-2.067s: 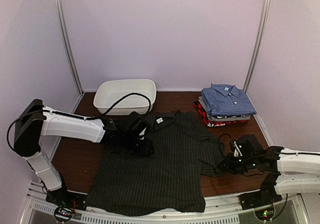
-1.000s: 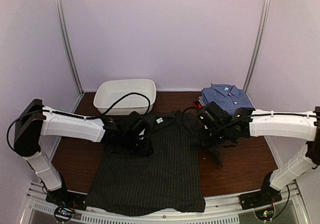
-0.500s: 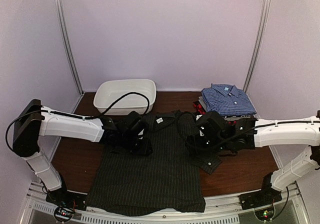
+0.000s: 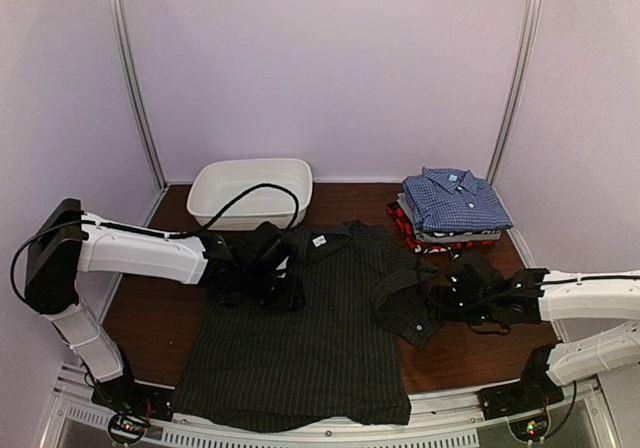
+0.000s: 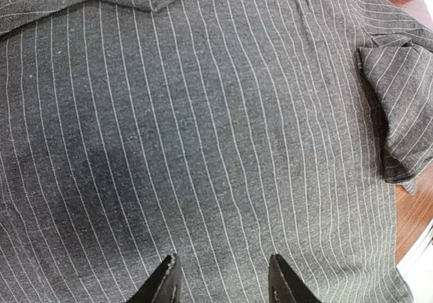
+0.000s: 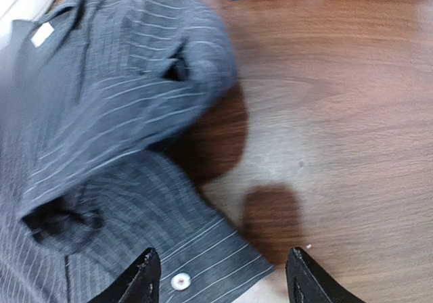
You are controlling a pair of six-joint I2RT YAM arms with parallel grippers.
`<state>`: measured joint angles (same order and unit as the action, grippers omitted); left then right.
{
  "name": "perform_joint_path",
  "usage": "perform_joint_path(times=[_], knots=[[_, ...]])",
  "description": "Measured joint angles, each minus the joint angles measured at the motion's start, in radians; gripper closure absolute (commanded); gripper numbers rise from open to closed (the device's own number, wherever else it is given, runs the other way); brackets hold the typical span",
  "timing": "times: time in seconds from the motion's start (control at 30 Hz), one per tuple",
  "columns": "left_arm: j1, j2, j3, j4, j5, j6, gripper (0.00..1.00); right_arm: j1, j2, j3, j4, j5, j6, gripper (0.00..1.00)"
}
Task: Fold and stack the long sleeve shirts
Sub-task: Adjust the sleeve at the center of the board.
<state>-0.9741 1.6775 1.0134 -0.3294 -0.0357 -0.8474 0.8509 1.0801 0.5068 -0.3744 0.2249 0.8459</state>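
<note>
**Both claws open, pinstriped shirt spread flat**

From the top camera, the black pinstriped cloth shirt (image 4: 300, 348) lies spread on the dark brown wooden table (image 4: 490, 353), collar toward the far side. Its right sleeve (image 4: 405, 303) is folded in, crumpled against the body. My left claw (image 4: 283, 290) sits low on the shirt's upper left part, near the collar. My right claw (image 4: 440, 300) is just beside the folded sleeve, over bare table. Far right, a stack of folded shirts (image 4: 440, 230) stands well apart, with the blue checked shirt (image 4: 455, 200) on top. A white rectangular plastic tub (image 4: 250, 190) sits at the far left.

In my left wrist camera, my 2 fingertips stand parted with flat striped cloth showing between them; they clamp nothing. The folded sleeve edge appears at the right.

In my right wrist camera, my 2 fingertips stand wide apart and empty. The sleeve's cuff (image 6: 203, 262) lies next to the left finger, a pale round button (image 6: 179, 281) on it. Wood fills the right half, and a red patterned edge of the stack shows at the top.
</note>
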Motion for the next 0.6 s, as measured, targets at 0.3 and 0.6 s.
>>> perform_joint_path(times=[0.3,0.6], knots=[[0.0,-0.002,0.0,0.003,0.009,0.0,0.55,-0.05,0.142,-0.043,0.12,-0.038,-0.001,0.38],[0.0,-0.003,0.0,0.01,0.013,0.0,0.55,-0.05,0.191,-0.072,0.198,-0.059,-0.006,0.6]])
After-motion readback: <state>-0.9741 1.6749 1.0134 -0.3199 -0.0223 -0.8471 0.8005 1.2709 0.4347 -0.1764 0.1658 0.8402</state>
